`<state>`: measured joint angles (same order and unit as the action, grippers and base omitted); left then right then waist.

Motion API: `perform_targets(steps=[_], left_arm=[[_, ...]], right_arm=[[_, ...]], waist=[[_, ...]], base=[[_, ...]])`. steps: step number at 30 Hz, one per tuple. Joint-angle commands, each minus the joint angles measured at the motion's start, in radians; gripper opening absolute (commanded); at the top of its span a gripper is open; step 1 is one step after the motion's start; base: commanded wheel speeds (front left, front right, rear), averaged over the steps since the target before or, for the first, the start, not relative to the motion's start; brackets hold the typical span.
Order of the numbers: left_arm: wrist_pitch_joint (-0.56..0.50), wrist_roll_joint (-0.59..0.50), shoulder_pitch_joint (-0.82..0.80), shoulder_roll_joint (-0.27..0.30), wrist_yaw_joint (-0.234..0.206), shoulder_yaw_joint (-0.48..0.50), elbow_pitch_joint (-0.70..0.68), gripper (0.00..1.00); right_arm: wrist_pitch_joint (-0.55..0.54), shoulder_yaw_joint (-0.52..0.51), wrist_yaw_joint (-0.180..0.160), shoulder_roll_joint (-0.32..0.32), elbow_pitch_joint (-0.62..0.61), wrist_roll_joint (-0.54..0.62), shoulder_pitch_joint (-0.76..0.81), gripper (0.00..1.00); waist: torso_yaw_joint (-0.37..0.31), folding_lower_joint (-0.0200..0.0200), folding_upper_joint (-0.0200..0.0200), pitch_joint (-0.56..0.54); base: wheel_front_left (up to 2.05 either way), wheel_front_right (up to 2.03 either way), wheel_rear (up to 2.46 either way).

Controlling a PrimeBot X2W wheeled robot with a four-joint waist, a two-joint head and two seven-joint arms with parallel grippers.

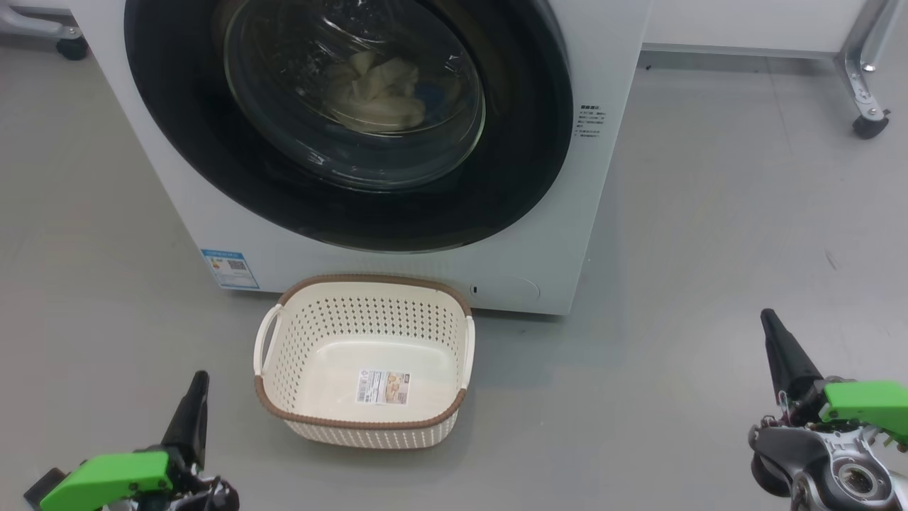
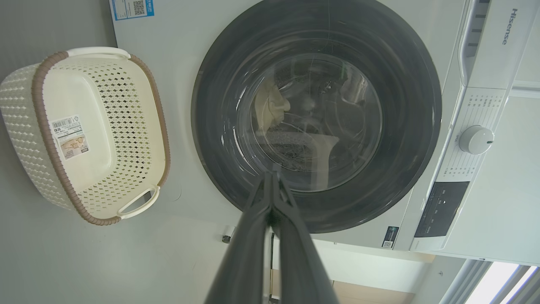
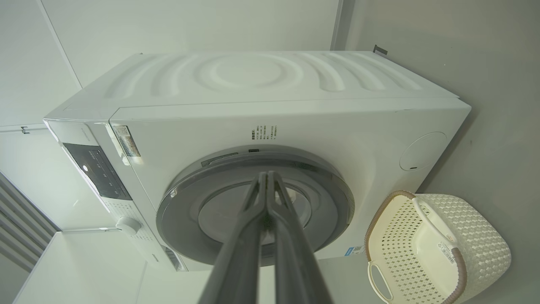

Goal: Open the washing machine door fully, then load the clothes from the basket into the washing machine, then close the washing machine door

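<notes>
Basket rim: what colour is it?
Brown; the rim of the basket shows best in the head view.

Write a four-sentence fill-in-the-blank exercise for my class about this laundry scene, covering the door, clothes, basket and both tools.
1. The washing machine door is ____.
2. The clothes lie ____ the washing machine, seen through the glass.
3. The basket is ____ of clothes.
4. The left tool and the right tool are both ____, holding nothing.

Missing words: closed; inside; empty; shut.

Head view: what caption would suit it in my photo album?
Clothes behind the closed washing machine door, empty basket on the floor, left gripper and right gripper shut.
</notes>
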<state>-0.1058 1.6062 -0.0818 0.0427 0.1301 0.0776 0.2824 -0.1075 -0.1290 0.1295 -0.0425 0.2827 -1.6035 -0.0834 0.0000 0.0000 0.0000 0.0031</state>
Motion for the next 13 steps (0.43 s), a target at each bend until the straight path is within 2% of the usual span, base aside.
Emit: perform_targets(steps=[1,13], left_arm=[[-0.008,0.002,-0.026,0.008,0.001,0.037,-0.037,0.0],[-0.008,0.002,-0.026,0.008,0.001,0.037,-0.037,0.0]], right_arm=[[-0.006,0.015,0.001,-0.008,-0.038,-0.005,-0.025,0.0],[-0.006,0.015,0.001,-0.008,-0.038,-0.005,-0.025,0.0]], waist=[[0.0,0.0,0.0,0.0],[0.0,0.0,0.0,0.0]], base=[[0.0,0.0,0.0],[0.0,0.0,0.0]])
